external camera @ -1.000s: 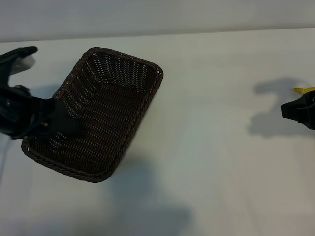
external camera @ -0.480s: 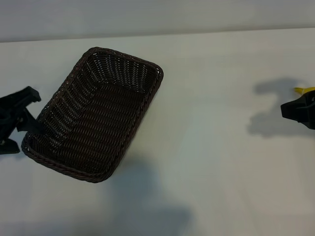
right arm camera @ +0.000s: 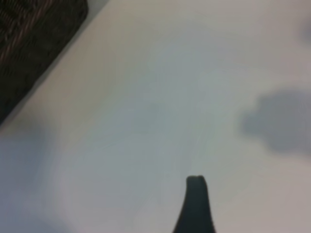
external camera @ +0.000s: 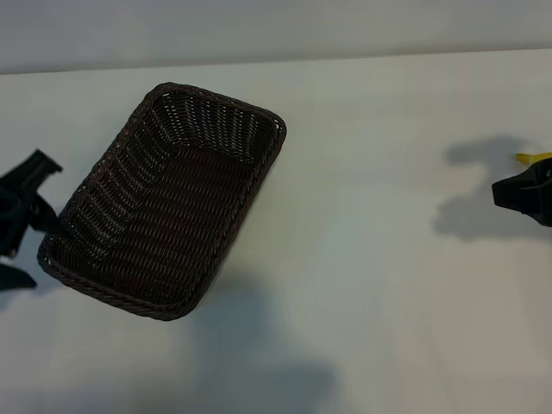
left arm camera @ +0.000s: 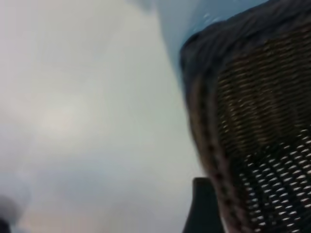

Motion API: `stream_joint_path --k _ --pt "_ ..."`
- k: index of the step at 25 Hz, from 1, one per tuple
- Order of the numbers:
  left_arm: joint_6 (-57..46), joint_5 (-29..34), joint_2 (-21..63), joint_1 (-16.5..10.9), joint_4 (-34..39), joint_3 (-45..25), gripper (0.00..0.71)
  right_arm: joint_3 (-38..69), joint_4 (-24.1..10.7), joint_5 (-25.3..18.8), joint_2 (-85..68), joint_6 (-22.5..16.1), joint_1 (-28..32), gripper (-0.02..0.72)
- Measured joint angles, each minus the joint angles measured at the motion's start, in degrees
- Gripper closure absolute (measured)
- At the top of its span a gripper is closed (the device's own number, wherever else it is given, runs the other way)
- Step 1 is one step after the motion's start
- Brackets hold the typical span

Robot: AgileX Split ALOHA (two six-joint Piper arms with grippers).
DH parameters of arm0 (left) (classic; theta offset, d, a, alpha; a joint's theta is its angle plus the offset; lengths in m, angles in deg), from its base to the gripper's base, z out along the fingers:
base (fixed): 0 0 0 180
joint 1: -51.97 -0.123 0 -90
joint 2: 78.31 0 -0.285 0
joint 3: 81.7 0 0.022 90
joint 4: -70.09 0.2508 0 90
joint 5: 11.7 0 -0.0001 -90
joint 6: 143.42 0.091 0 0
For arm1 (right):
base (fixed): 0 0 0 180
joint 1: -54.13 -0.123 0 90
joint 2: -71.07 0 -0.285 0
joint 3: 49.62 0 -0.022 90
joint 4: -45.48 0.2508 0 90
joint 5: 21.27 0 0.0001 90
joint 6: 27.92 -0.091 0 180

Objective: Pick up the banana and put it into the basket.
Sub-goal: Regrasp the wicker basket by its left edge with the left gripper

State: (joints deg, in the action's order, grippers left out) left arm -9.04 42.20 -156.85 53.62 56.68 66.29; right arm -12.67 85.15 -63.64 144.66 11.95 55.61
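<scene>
The dark brown woven basket [external camera: 168,203] lies at an angle on the white table, left of centre, with nothing inside it. A thin yellow sliver [external camera: 533,159] shows at the right edge just above my right gripper [external camera: 509,191]; it looks like the banana's tip, and the rest is out of view. My right gripper is open, and the right wrist view shows one dark finger [right arm camera: 195,206] over bare table with nothing between the jaws. My left gripper [external camera: 36,222] stands open beside the basket's left end. One of its fingers [left arm camera: 203,208] sits just outside the basket's rim [left arm camera: 204,141].
The white tabletop [external camera: 371,259] stretches between the basket and the right gripper. Arm shadows fall on it at the right [external camera: 470,216] and near the front [external camera: 259,362]. A corner of the basket [right arm camera: 34,39] shows far off in the right wrist view.
My left arm has pulled back leftward from over the basket's near end, and its gripper now stands outside the rim. The basket and the right gripper have not moved.
</scene>
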Motion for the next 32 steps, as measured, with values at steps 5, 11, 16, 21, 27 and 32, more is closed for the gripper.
stream_joint_path --k 5,11,16,21,27,32 --pt "-2.17 -1.22 -0.11 2.27 -0.16 -3.91 0.151 0.00 0.00 0.00 0.00 0.00 0.00 0.121" --pt "-3.92 -6.73 -0.11 3.14 -0.35 -7.30 0.151 0.00 0.00 0.00 0.00 -0.01 0.00 0.121" --pt "-4.53 -11.13 -0.11 3.14 -0.35 -10.66 0.151 0.00 0.00 0.00 0.00 -0.01 0.00 0.121" --pt "-4.47 -15.05 -0.11 3.14 -0.35 -11.80 0.151 0.00 0.00 0.00 0.00 -0.06 0.00 0.121" --pt "-3.74 -17.50 -0.11 3.14 -0.35 -11.80 0.151 0.00 0.61 0.00 0.00 -0.06 0.00 0.121" --pt "-3.74 -18.53 -0.11 3.14 -0.35 -11.82 0.151 0.00 0.67 0.00 0.00 -0.06 0.00 0.121"
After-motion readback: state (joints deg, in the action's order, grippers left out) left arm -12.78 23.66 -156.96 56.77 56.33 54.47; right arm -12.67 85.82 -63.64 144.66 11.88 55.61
